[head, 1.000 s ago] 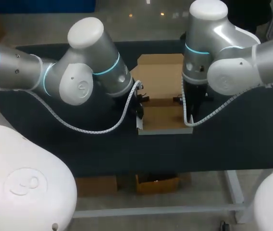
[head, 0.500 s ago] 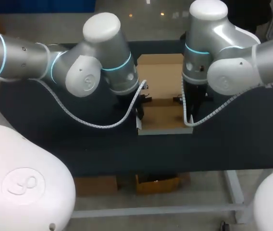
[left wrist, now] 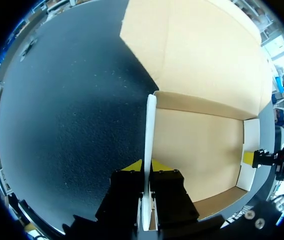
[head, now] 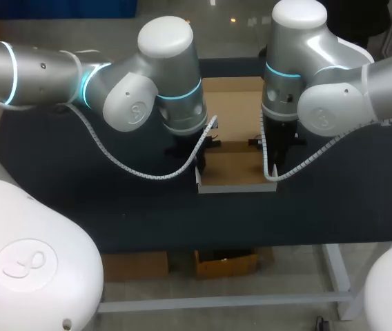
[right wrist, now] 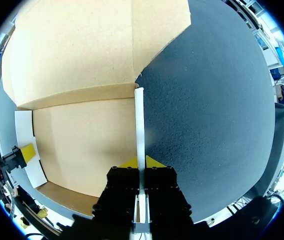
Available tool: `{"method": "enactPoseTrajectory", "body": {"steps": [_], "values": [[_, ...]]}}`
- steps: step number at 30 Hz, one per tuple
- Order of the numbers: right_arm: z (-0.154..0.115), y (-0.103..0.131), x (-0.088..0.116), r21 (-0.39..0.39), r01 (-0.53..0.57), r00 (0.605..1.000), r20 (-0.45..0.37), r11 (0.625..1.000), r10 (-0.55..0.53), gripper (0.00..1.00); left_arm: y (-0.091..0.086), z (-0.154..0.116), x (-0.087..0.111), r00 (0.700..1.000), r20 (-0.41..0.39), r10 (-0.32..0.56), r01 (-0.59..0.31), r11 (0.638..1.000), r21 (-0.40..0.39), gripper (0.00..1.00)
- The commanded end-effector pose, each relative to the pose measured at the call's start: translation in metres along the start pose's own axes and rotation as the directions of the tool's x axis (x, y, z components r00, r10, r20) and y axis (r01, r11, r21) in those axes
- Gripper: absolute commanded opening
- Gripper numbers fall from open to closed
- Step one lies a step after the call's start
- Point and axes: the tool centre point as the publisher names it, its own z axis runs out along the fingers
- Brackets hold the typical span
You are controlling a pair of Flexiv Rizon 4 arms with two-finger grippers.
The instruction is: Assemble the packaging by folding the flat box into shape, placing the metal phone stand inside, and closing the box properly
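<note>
A brown cardboard box (head: 234, 167) lies half folded on the dark table, its floor flat and its wide lid flap (head: 232, 110) spread out behind. The white-edged left side wall (left wrist: 150, 125) stands upright between the fingers of my left gripper (left wrist: 146, 165), which is shut on it from both sides. On the opposite side, my right gripper (right wrist: 140, 161) is shut on the upright right side wall (right wrist: 139, 120). From above, the left gripper (head: 201, 160) and right gripper (head: 270, 164) flank the box floor. Each wrist view shows the other arm's yellow tip across the box.
The box's low front wall (head: 236, 187) faces the table's front edge (head: 203, 245). Dark table surface (head: 79, 200) stretches open to the left of the box and to its right (head: 348, 193). My left arm's big elbow joint (head: 165, 76) hangs over the front left.
My left arm's upper joints have swung right, toward the box, and its fingers have closed in on the left side wall. The right arm and the box have stayed put.
</note>
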Motion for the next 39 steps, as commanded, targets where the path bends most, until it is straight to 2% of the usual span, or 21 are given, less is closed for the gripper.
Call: {"method": "enactPoseTrajectory", "body": {"steps": [1,4,6,20,23,26,27,28,34,39], "values": [[0.0,0.001,0.001,0.006,0.0,1.0,0.003,1.0,0.0,0.0,-0.002,0.008,0.002,0.998,0.06,-0.003,0.003,1.0,0.001,0.09],[0.0,0.001,0.001,0.006,0.0,1.0,0.003,1.0,0.0,0.0,-0.002,0.009,0.001,0.998,0.062,-0.006,0.006,1.0,0.0,0.06],[0.0,0.001,0.001,0.006,0.0,1.0,0.003,1.0,0.0,0.0,-0.002,0.01,0.0,0.998,0.065,-0.007,0.007,1.0,-0.001,0.0],[0.0,0.001,0.001,0.006,0.0,1.0,0.003,1.0,0.0,0.0,-0.001,0.01,-0.001,0.998,0.068,-0.011,0.011,1.0,0.0,0.0],[-0.011,0.002,0.002,-0.015,0.018,0.997,0.074,1.0,-0.016,0.0,0.0,0.011,-0.002,0.998,0.068,-0.01,0.01,1.0,0.0,0.0],[-0.02,0.002,0.003,-0.042,0.047,0.993,0.109,0.998,-0.042,0.2,0.0,0.01,-0.002,0.998,0.067,-0.01,0.01,1.0,0.001,0.0],[-0.024,0.002,0.004,-0.052,0.058,0.991,0.127,0.997,-0.051,0.34,0.0,0.01,-0.002,0.998,0.067,-0.01,0.009,1.0,0.001,0.0],[-0.027,0.001,0.005,-0.06,0.065,0.989,0.134,0.996,-0.057,0.4,0.0,0.01,-0.002,0.998,0.067,-0.009,0.009,1.0,0.002,0.0],[-0.044,-0.001,0.005,-0.124,0.102,0.986,0.144,0.987,-0.084,0.49,0.002,0.007,-0.002,0.998,0.068,-0.006,0.005,1.0,0.008,0.0],[-0.052,-0.004,0.001,-0.156,0.107,0.988,0.131,0.982,-0.086,0.5,0.004,0.004,-0.002,0.998,0.067,-0.005,0.004,1.0,0.015,0.0]]}}
